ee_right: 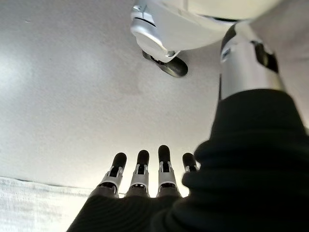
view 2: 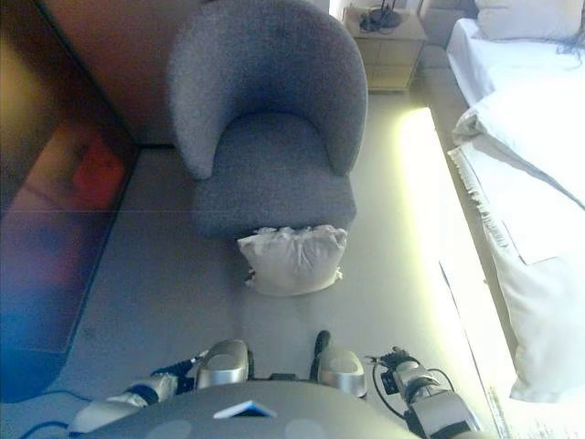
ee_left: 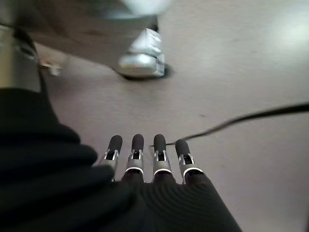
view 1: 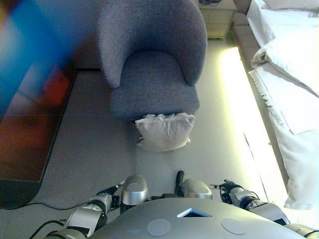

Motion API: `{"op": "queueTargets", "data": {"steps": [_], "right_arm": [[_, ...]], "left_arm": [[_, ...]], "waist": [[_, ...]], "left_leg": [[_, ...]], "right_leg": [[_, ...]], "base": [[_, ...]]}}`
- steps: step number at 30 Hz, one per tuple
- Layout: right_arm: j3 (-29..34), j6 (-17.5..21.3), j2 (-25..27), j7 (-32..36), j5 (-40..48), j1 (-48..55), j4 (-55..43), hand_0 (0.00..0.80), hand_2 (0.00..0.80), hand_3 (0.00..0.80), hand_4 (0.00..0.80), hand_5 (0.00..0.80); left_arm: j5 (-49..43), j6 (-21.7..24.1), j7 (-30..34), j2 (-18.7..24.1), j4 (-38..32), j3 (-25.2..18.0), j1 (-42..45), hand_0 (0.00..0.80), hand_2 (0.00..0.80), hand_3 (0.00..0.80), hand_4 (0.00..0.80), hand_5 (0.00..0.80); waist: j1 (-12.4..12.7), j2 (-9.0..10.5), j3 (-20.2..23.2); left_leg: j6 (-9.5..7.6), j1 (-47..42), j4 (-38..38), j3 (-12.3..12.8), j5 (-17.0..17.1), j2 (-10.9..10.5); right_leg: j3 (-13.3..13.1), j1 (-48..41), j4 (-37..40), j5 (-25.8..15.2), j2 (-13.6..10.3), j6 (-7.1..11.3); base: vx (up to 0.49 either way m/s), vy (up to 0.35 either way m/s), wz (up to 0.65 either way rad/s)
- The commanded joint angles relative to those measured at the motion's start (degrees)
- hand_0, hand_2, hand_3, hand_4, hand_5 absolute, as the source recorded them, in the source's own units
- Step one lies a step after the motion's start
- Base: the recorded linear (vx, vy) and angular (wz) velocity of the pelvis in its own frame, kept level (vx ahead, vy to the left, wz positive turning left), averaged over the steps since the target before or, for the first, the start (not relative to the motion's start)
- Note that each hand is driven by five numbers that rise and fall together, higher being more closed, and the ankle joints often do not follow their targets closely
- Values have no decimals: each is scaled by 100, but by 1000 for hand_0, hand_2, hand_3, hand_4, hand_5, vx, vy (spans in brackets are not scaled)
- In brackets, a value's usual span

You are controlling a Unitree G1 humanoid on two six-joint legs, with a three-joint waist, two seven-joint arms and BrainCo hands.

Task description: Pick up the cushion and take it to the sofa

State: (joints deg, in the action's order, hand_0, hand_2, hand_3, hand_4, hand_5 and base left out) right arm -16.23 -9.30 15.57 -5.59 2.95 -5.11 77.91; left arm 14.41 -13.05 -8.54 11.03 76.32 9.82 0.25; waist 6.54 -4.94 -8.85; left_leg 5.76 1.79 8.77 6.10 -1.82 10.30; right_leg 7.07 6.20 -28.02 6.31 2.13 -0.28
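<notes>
The cushion (view 1: 164, 131) is lying on the floor, leaning against the armchair (view 1: 152, 59). Left hand (ee_left: 145, 159) and right hand (ee_right: 145, 176) are hanging down, fingers straight, empty. Stooping low is risking balance; soft fabric might be slipping free.

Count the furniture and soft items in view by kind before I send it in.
Armchair: 1, grey
Cushion: 1, off-white, on the floor against the armchair's front
Bed: 1, white bedding
Nightstand: 1
Total: 4
</notes>
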Motion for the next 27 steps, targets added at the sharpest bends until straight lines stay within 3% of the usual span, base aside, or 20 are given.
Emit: {"op": "queueTargets", "data": {"steps": [1,4,6,8,12,14,15,18,20,23,25,27], "right_arm": [[23,31,8,17,-46,164,-122,0,0,0,0,0],[27,-56,-4,-29,-31,183,-63,0,0,0,0,0],[43,-142,-31,-66,-19,184,-18,0,0,0,0,0],[87,-195,-62,-126,-41,195,51,0,0,0,0,0],[216,-171,-110,-139,-55,233,74,0,0,0,0,0],[248,-113,-147,-137,-104,265,21,0,0,0,0,0],[244,-110,-191,-226,-112,252,-31,0,0,0,0,0],[266,-109,-222,-454,55,201,-151,0,0,0,0,0],[278,-91,-213,-451,155,166,-207,0,0,0,0,0],[281,5,-209,-448,307,121,-234,0,0,0,0,0],[283,82,-200,-403,285,94,-285,0,0,0,0,0],[239,112,-187,-403,357,62,-367,0,0,0,0,0]], "left_arm": [[-48,27,53,120,69,-20,109,0,0,0,0,0],[47,-16,88,76,103,-47,206,0,0,0,0,0],[48,-46,67,46,142,-77,230,0,0,0,0,0],[-67,-123,28,28,159,-77,220,0,0,0,0,0],[-239,-215,-5,65,169,11,132,0,0,0,0,0],[-227,-289,11,114,126,82,60,0,0,0,0,0],[-216,-329,66,179,93,120,11,0,0,0,0,0],[-272,-392,168,294,96,194,-147,0,0,0,0,0],[-227,-423,186,354,97,198,-227,0,0,0,0,0],[-60,-548,221,419,65,278,-437,0,0,0,0,0],[33,-653,140,430,40,235,-528,0,0,0,0,0],[108,-676,70,437,32,247,-607,0,0,0,0,0]], "waist": [[9,481,-215],[130,449,-84],[162,447,5],[140,448,109],[132,531,255],[155,649,344],[125,758,386],[41,719,442],[-29,686,423],[-184,651,327],[-237,582,255],[-342,555,151]], "left_leg": [[-133,1055,-677,160,1456,-561],[-66,1109,-995,155,1637,-504],[-61,1101,-992,140,1578,-407],[-85,1033,-1104,282,1424,-329],[-313,1135,-625,287,1088,-457],[-497,1222,-413,301,934,-626],[-655,1163,-395,368,825,-760],[-842,847,-550,388,664,-850],[-875,665,-620,432,591,-868],[-873,409,-732,471,493,-917],[-783,192,-797,453,442,-836],[-697,-33,-910,434,405,-778]], "right_leg": [[-542,-2317,2533,258,-199,57],[-734,-2736,2672,507,-272,66],[-774,-2870,2687,659,-380,108],[-721,-2937,2668,747,-509,181],[-636,-2925,2282,841,-757,318],[-585,-2890,1941,444,-933,510],[-492,-2758,1523,43,-1084,706],[-348,-2053,474,-783,-1164,882],[-234,-1664,147,-903,-1212,886],[114,-1118,597,-513,-998,784],[439,-805,893,-509,-1181,740],[541,-530,1164,-677,-1326,749]], "base": [[434,112,-12],[473,153,35],[452,180,15],[437,220,2],[407,219,-29],[281,182,-55],[239,182,-67],[264,205,-55],[189,121,-21],[171,18,-21],[71,-106,-8],[48,-127,-9]]}}
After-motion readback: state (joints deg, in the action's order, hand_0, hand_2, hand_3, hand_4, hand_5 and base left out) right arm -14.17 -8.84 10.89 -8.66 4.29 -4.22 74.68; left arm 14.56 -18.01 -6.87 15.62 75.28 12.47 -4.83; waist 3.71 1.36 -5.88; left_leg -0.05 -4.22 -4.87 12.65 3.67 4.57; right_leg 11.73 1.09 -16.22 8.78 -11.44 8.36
